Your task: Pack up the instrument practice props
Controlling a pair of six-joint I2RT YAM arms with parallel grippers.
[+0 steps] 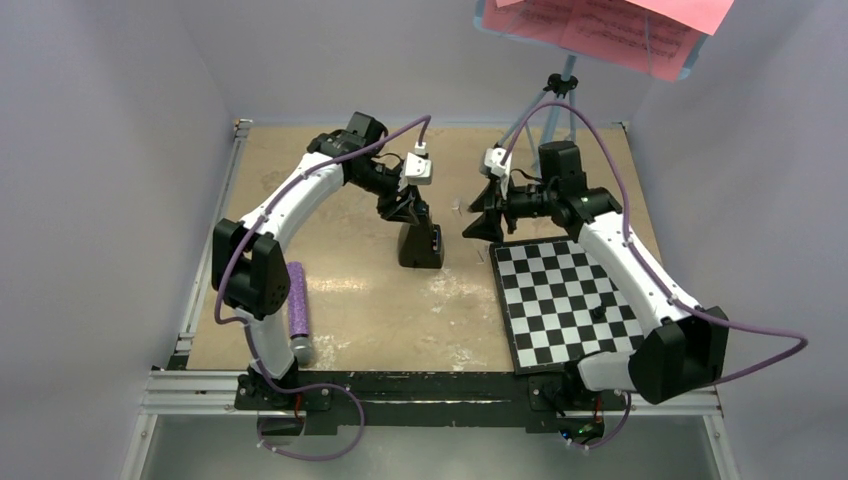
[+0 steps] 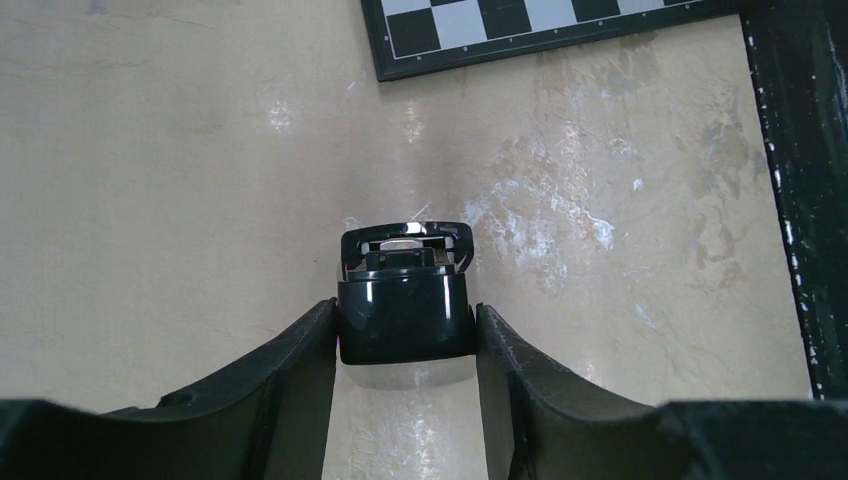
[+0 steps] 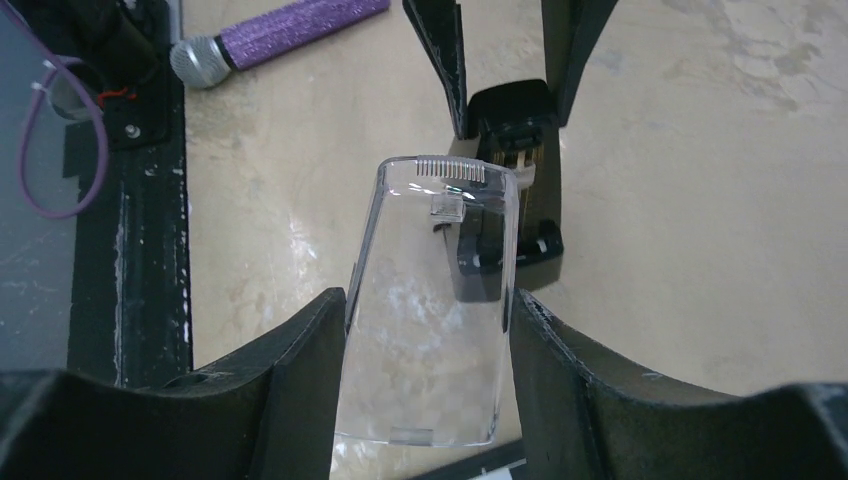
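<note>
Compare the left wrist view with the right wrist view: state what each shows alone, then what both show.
Only the left wrist view: the squares of the checkered board, along the top edge. Only the right wrist view: the clear cover clamped in the right end effector, and a purple microphone lying on the table. Both: the black metronome standing on the tan tabletop, with the left end effector around it, fingers against its sides.
</note>
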